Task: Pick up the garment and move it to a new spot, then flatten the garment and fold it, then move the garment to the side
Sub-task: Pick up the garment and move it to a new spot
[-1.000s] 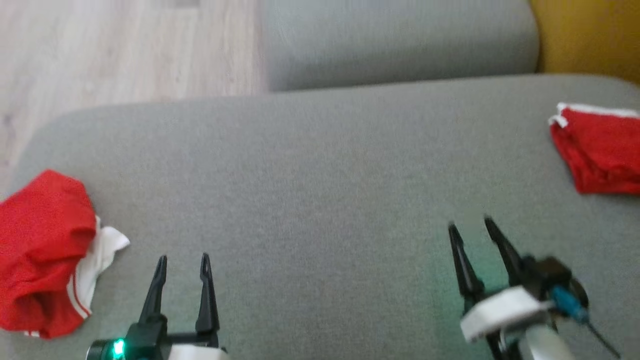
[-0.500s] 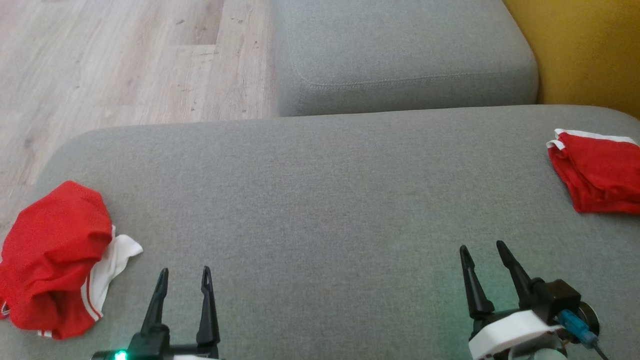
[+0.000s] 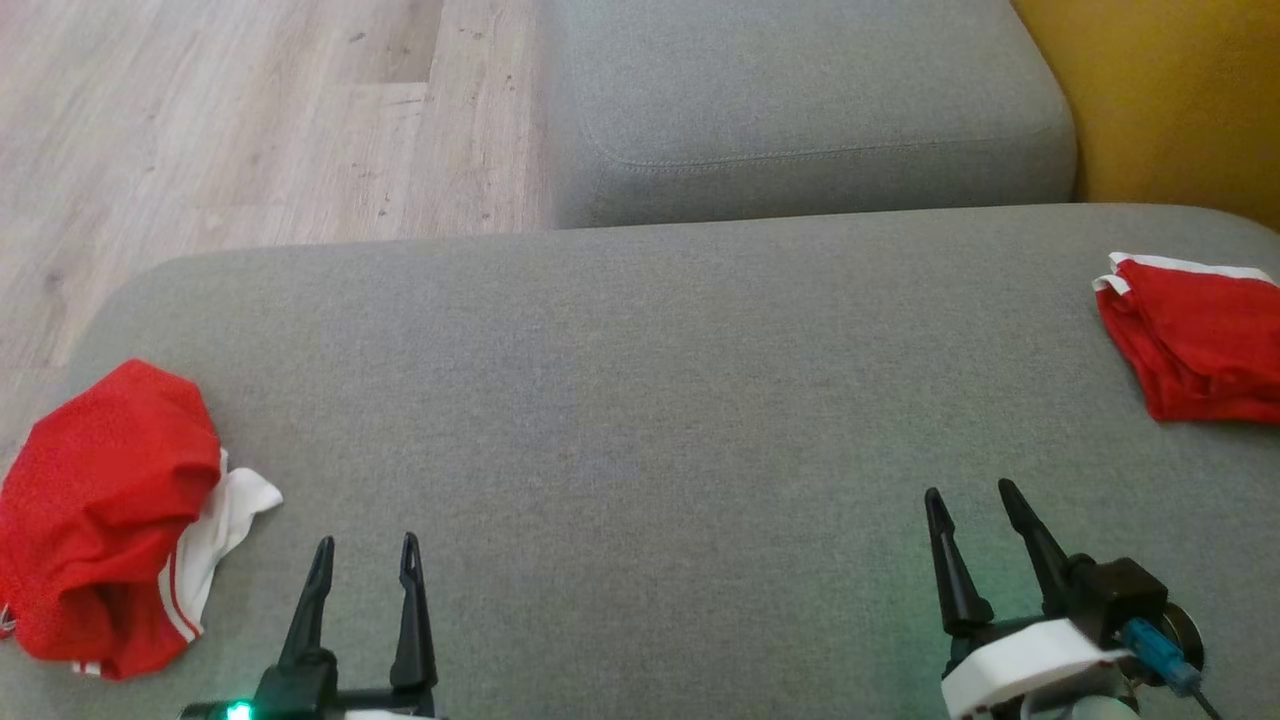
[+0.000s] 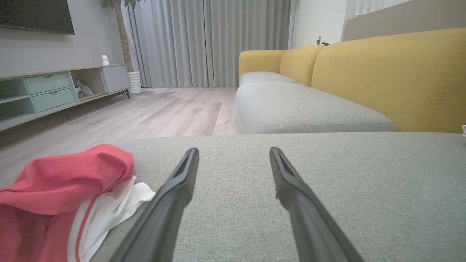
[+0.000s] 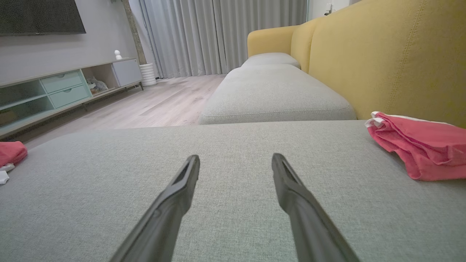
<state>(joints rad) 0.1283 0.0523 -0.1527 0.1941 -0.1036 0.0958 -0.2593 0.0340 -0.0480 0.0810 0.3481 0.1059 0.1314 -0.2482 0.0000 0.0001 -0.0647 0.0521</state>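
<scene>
Surface: grey sofa seat (image 3: 640,380) spread across the head view; a second grey cushion (image 3: 800,100) sat beyond its far edge, a yellow backrest (image 3: 1170,90) rose at its far right corner, and wood floor (image 3: 200,130) lay off its far left corner.
Task item: the crumpled garment (image 3: 100,500), red, lay bunched at the left edge of the sofa seat, toward the near corner, with a white part bearing red stripes spilling out on its inner side.
Other item: the folded garment (image 3: 1195,340), red with a white border, lay flat at the right edge, close to the backrest.
Left end effector (image 3: 367,543): fingers stood apart with nothing between them, low over the near edge, near the crumpled garment but not touching it.
Right end effector (image 3: 968,491): fingers likewise spread and empty, by the near edge toward the right, well apart from the folded garment.
</scene>
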